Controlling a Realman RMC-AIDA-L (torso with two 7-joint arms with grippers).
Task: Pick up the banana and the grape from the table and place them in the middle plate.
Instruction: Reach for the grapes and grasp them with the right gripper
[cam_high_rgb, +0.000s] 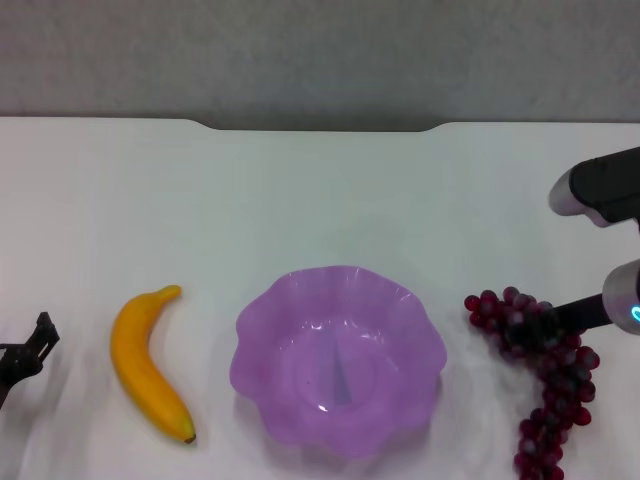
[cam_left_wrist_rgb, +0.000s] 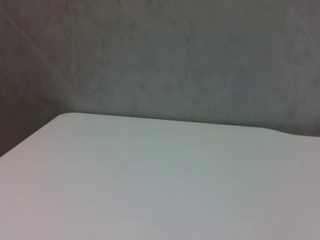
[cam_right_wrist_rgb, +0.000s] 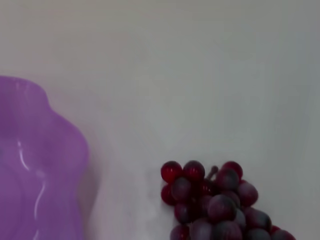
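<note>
- The right end effector (cam_high_rgb: 545, 322) sits on the grape (cam_high_rgb: 540, 375) at 3 o'clock; its grip can't be told
- The banana (cam_high_rgb: 145, 362) lies at 9 o'clock of the middle plate (cam_high_rgb: 337, 357) on the worktop (cam_high_rgb: 320, 200)
- The left end effector (cam_high_rgb: 25, 355) waits at far 9 o'clock, grip unclear

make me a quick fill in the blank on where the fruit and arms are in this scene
1. The banana lies on the table to the ____ of the middle plate.
2. The plate holds ____ fruit.
3. The right gripper is over the ____.
4. The left gripper is beside the ____.

Missing words: left; no; grape; banana
</note>
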